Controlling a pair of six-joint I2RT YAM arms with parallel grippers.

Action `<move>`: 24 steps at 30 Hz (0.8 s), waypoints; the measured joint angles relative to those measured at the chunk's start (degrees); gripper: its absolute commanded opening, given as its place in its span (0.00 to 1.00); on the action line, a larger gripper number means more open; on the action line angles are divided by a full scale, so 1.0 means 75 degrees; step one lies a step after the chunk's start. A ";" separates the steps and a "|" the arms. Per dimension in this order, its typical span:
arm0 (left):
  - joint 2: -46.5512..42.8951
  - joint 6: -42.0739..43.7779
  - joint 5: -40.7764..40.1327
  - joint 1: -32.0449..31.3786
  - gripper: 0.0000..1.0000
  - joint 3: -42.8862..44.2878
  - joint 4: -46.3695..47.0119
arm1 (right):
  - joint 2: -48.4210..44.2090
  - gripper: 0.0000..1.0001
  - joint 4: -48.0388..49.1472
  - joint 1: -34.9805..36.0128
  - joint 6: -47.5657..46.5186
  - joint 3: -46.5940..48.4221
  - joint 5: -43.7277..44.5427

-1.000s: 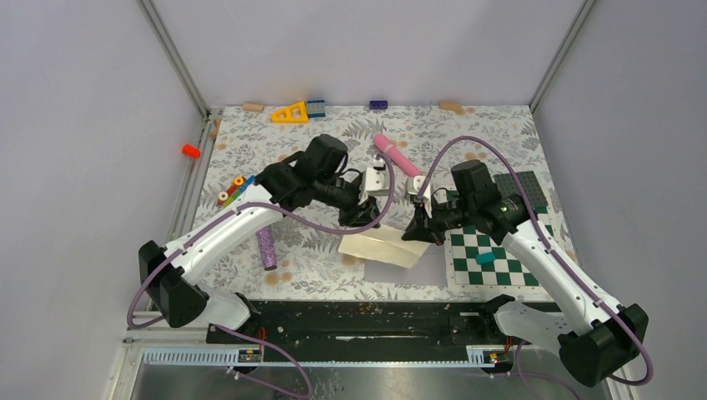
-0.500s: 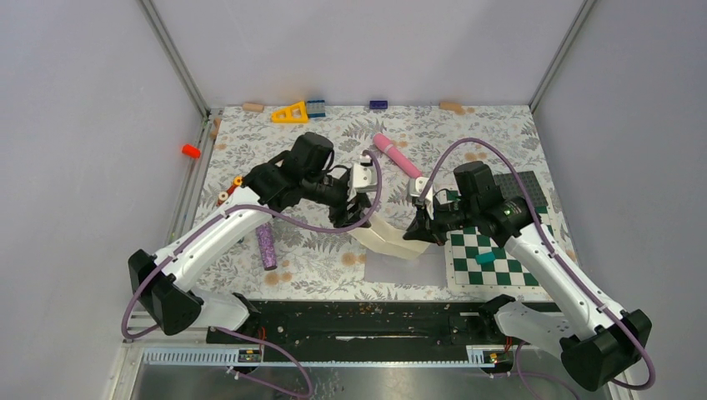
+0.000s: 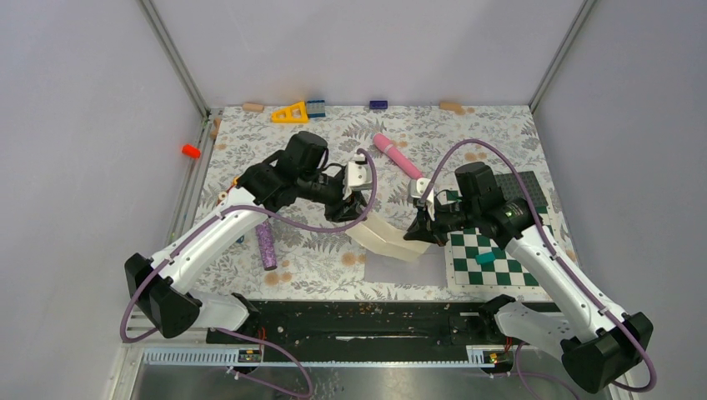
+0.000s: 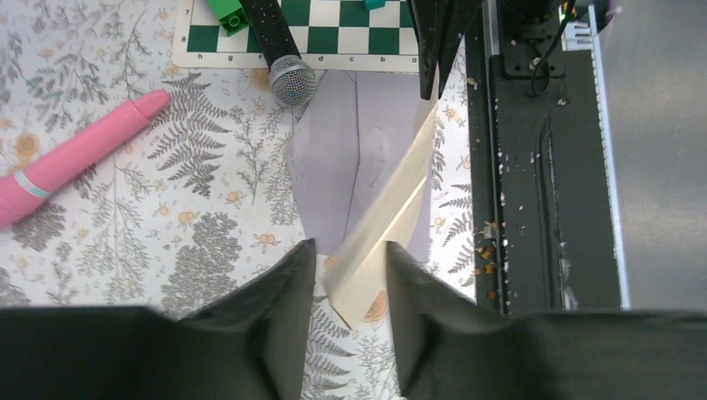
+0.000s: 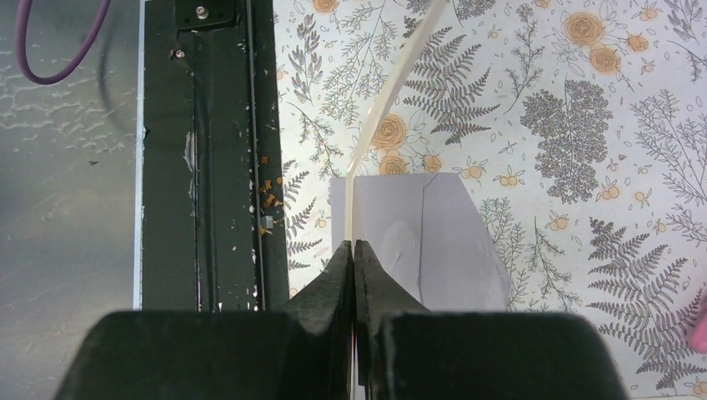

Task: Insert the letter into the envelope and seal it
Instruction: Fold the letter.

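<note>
Our right pincer [image 5: 353, 250] is clamped shut on one end of the letter [image 4: 390, 204], holding it on edge; our left pincer [image 4: 348, 258] stands part open astride the other end — to steady it, we judge. The envelope [image 5: 433, 242] lies flat on the table [image 5: 584, 125] just beneath both.

Only tiny letters along the white border of the checkerboard mat [image 4: 325, 37] show, too small to read reliably.
</note>
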 measured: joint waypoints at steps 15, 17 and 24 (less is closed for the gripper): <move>-0.0041 0.0137 0.0440 0.0277 0.34 -0.0216 -0.0204 | -0.0271 0.00 0.0044 -0.0015 -0.0082 -0.0117 0.0195; -0.0041 0.0137 0.0557 0.0364 0.36 -0.0216 -0.0210 | -0.0338 0.00 0.0134 -0.0026 -0.0073 -0.0149 0.0210; -0.0041 0.0082 0.1064 0.0571 0.40 -0.0221 -0.0230 | -0.0452 0.00 0.0507 -0.0076 0.0131 -0.0256 0.0344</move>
